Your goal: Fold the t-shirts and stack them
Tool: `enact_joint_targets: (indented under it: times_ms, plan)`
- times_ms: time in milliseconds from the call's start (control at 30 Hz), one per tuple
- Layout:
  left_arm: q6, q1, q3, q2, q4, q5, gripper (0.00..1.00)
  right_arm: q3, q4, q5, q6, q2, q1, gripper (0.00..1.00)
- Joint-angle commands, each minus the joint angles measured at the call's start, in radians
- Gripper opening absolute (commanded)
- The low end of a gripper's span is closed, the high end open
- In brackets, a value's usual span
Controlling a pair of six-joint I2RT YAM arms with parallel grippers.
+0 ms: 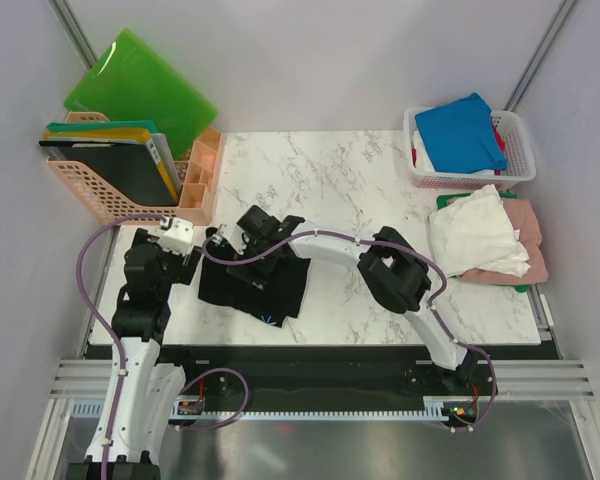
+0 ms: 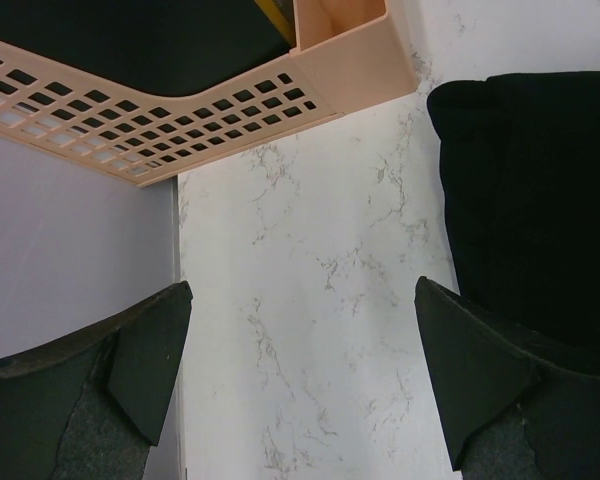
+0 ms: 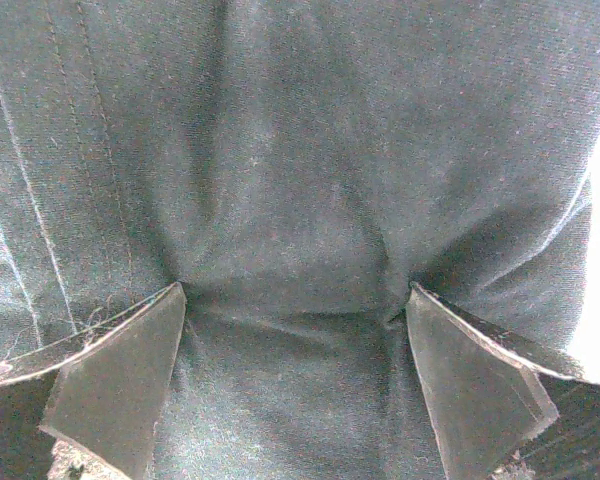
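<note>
Jaws spread wide on both arms: the left gripper (image 2: 302, 290) hangs empty over the marble table (image 2: 310, 230) beside a peach basket (image 2: 180, 110), while the right gripper (image 3: 296, 290) presses its parted fingers (image 3: 110, 380) into the black t-shirt (image 1: 280, 290), bunched at the table's near left, with a white t-shirt (image 1: 475, 235) well apart at right.

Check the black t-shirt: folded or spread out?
Folded: the black t-shirt lies as a compact layered bundle, not spread flat; the right end effector presses into it, fingers apart.
</note>
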Motion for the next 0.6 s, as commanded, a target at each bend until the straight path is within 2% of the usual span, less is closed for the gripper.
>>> enact_joint_targets:
  times_ms: [0,133,367,467,500,533,567]
  plan:
    - [-0.022,0.010,0.023,0.002,0.023,-0.001,1.00,0.029,-0.095,-0.031,0.015,0.078,0.007,0.98]
    - [-0.020,0.010,0.020,0.002,0.026,0.005,1.00,0.024,-0.098,0.020,0.000,-0.009,0.007,0.98]
    - [-0.025,0.010,0.022,0.005,0.026,0.016,1.00,0.027,-0.149,0.187,-0.060,-0.342,0.001,0.98]
    - [-0.022,0.010,0.011,0.000,0.015,0.036,1.00,-0.044,-0.098,0.390,-0.159,-0.508,-0.017,0.98]
    - [-0.019,0.011,0.006,-0.004,0.014,0.054,1.00,-0.153,-0.048,0.471,-0.180,-0.613,-0.037,0.98]
    - [-0.016,0.010,0.003,-0.007,0.011,0.064,1.00,-0.208,0.001,0.541,-0.195,-0.670,-0.068,0.98]
    - [-0.014,0.010,0.002,-0.009,0.008,0.074,1.00,-0.254,0.079,0.534,-0.201,-0.777,-0.170,0.98]
